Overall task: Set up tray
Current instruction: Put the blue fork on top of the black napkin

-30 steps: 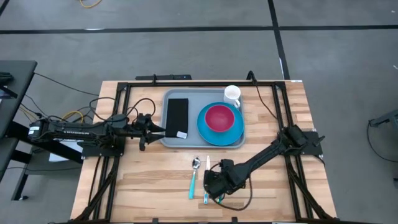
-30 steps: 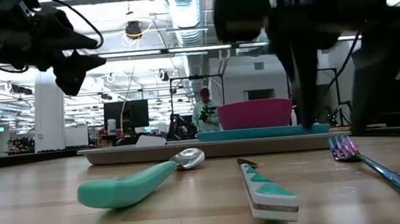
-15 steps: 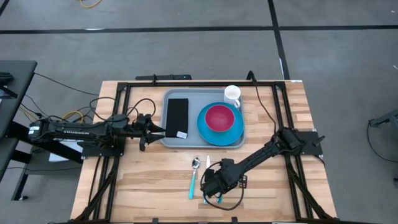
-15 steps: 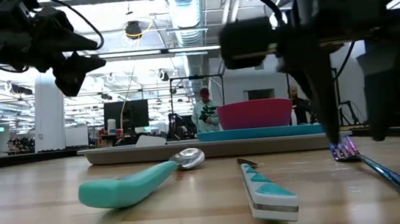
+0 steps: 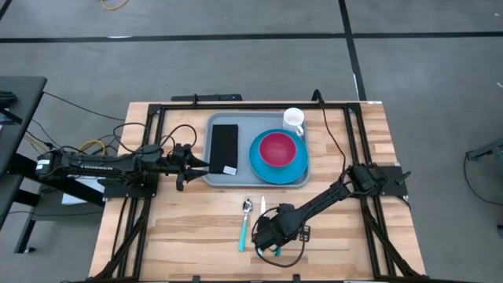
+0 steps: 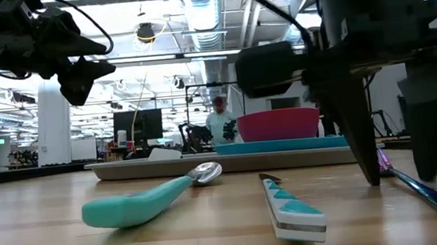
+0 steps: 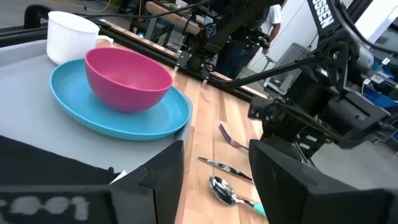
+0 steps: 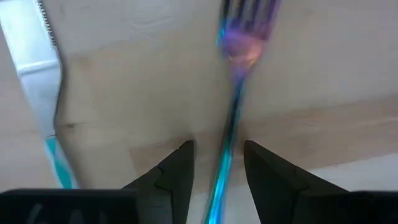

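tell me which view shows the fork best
The right wrist view: the fork fills it, tines and handle running between the right claw's open fingers. The low view shows only its tines and handle behind the fingers, the left wrist view shows it small, and the high view hides it under the arm.

tray (image 5: 240, 179) grey-blue | plate (image 5: 299, 167) blue | bowl (image 5: 277, 148) pink | fork (image 8: 231, 118) seemingly iridescent

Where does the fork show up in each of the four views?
High: fork mostly hidden under the right hand, below the tray.
Low: fork lower right, beside the right hand's fingers.
Left wrist: fork on wood beyond the knife.
Right wrist: fork centre, handle between the fingers.
Shared landmark: the knife beside it.
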